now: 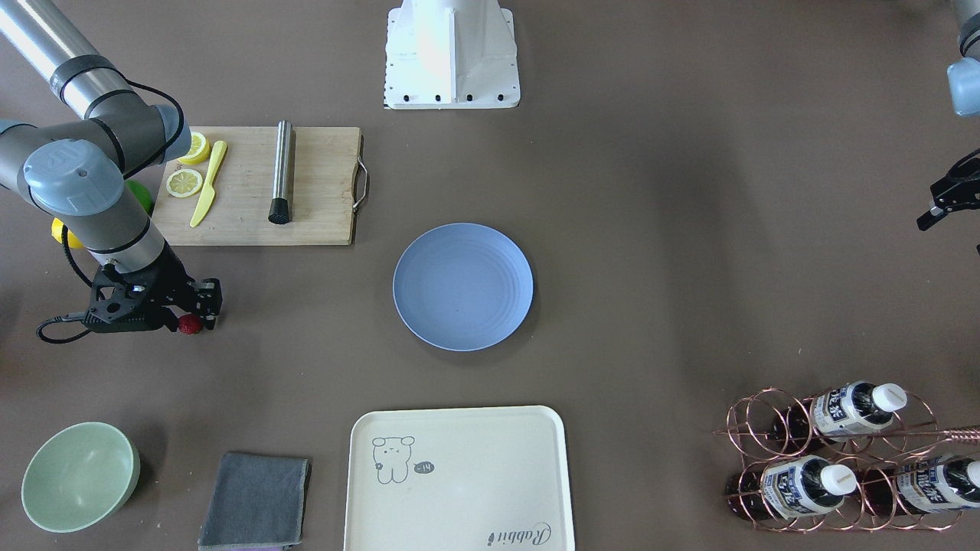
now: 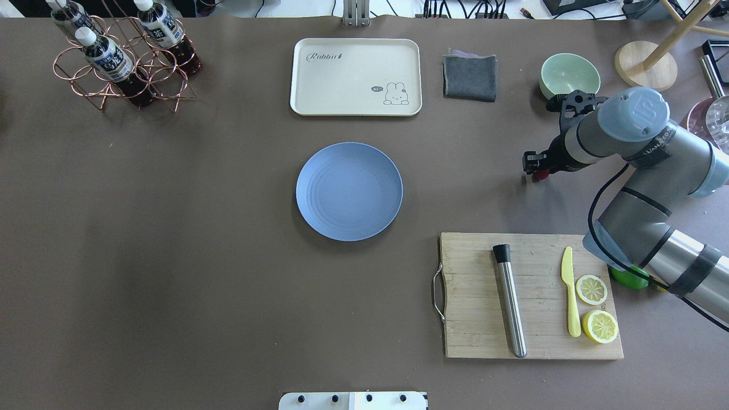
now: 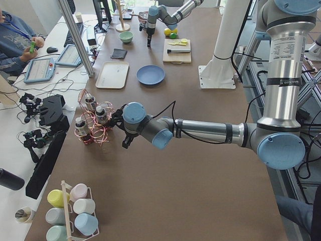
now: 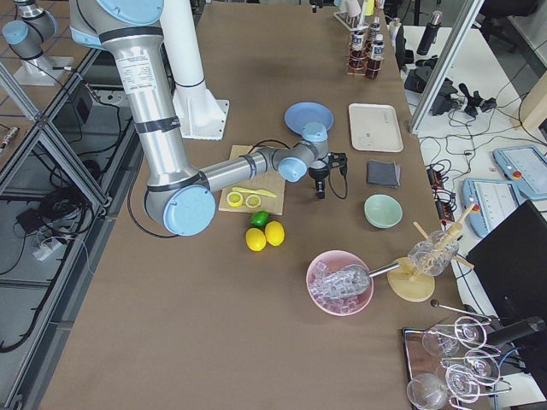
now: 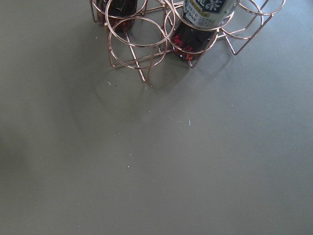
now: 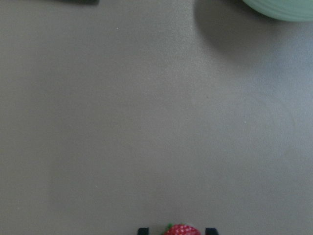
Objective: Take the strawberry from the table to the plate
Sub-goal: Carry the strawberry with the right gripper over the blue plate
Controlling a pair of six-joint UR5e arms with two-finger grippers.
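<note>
The small red strawberry (image 1: 190, 324) (image 2: 539, 175) lies on the brown table (image 1: 651, 268), well to one side of the light-blue plate (image 1: 463, 287) (image 2: 349, 191), which holds nothing. My right gripper (image 1: 197, 315) (image 6: 176, 231) is lowered over the berry. In the right wrist view the strawberry (image 6: 182, 230) sits between two black fingertips (image 6: 143, 231) with a gap on each side, so that gripper is open around it. My left gripper (image 1: 945, 203) shows only partly at the frame edge near the bottle rack, and it is open.
A wooden cutting board (image 1: 260, 187) with lemon slices, a yellow knife and a steel muddler lies behind the right arm. A pale-green bowl (image 1: 80, 476), a grey cloth (image 1: 255, 501), a cream tray (image 1: 459, 478) and a copper bottle rack (image 1: 842, 459) line the far side.
</note>
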